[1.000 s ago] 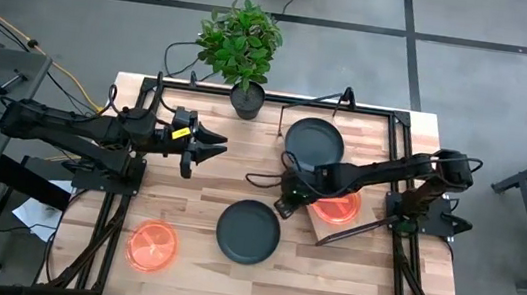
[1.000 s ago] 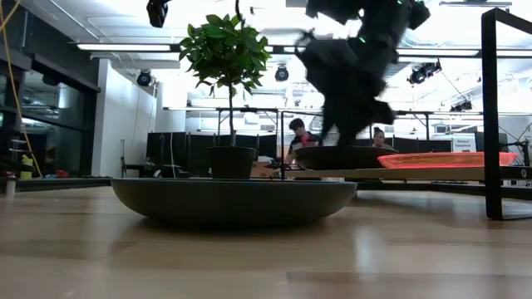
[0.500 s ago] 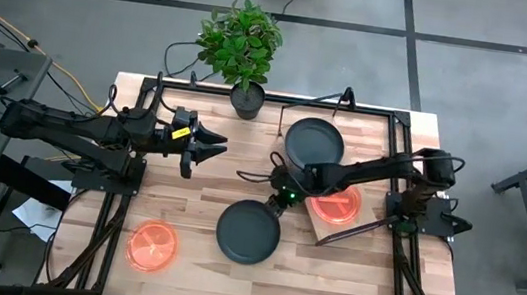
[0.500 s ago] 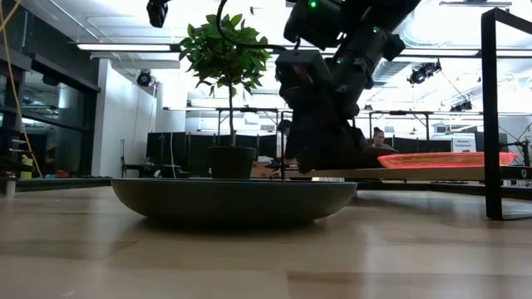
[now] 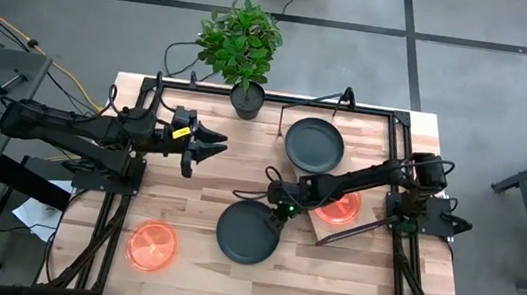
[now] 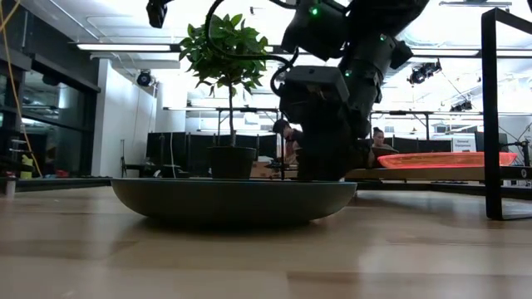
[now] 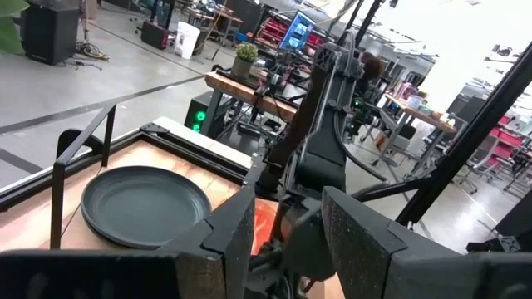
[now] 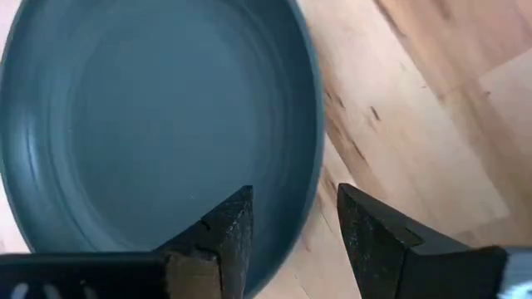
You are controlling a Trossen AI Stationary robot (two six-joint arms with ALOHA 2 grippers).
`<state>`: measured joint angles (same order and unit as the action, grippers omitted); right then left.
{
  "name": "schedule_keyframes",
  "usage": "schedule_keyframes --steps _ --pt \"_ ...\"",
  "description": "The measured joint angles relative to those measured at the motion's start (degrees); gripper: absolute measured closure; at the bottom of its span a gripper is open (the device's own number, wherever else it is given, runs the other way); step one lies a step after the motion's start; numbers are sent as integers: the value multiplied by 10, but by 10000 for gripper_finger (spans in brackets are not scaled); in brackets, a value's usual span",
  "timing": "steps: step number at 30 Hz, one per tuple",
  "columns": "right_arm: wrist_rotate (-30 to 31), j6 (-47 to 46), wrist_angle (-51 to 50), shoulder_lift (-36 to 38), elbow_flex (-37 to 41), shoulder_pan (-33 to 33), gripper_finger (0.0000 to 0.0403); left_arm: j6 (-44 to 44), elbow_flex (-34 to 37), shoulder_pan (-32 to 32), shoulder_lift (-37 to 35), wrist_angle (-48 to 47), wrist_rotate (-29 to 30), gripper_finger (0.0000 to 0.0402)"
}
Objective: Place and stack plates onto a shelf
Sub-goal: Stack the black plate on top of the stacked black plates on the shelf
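A dark grey plate (image 5: 248,232) rests flat on the tabletop and fills the front of the low view (image 6: 233,199). My right gripper (image 5: 279,210) is open and low at its far-right rim: in the right wrist view (image 8: 291,228) one finger stands over the plate's inside and one outside the rim (image 8: 312,158). The shelf (image 6: 432,174) on the right carries another dark grey plate (image 5: 314,144) and an orange plate (image 5: 339,207). A second orange plate (image 5: 152,247) lies near the table's near left corner. My left gripper (image 5: 209,147) waits, open, above the table's left half.
A potted plant (image 5: 246,97) stands at the table's far edge, left of the shelf. Black frame bars (image 5: 389,113) run around the table and a black post (image 6: 489,116) rises on the right. People sit in the room beyond the table.
My right gripper has come down from above the shelf's left edge toward the table's near edge and now sits at the far-right rim of the dark grey plate on the table. The dark plate on the shelf is uncovered in the high view.
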<state>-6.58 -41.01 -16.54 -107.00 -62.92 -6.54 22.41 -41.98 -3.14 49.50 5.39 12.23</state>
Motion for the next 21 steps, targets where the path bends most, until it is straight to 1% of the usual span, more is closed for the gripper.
schedule_keyframes --steps 4,6,8,11,12,13,16,17,21 --pt "0 -1 5 -1 0 0 252 0 0 0 0 0 0 271" --pt "-1 -5 3 -1 0 0 268 0 0 0 0 0 1 271" --pt "-1 -13 -1 -1 0 0 299 0 0 0 0 0 4 271" --pt "-4 -26 -2 -1 0 0 372 0 0 0 0 0 6 271" --pt "-9 -29 1 -1 0 0 387 0 0 0 0 0 6 271" --pt "-15 -31 6 -1 0 0 392 0 0 0 0 0 6 271" --pt "-38 -41 20 -1 0 6 387 0 0 0 0 0 6 271" --pt "-48 -41 24 -1 0 7 393 0 0 0 0 0 6 271" --pt "-102 -51 59 -1 0 23 399 0 0 0 0 0 6 271"
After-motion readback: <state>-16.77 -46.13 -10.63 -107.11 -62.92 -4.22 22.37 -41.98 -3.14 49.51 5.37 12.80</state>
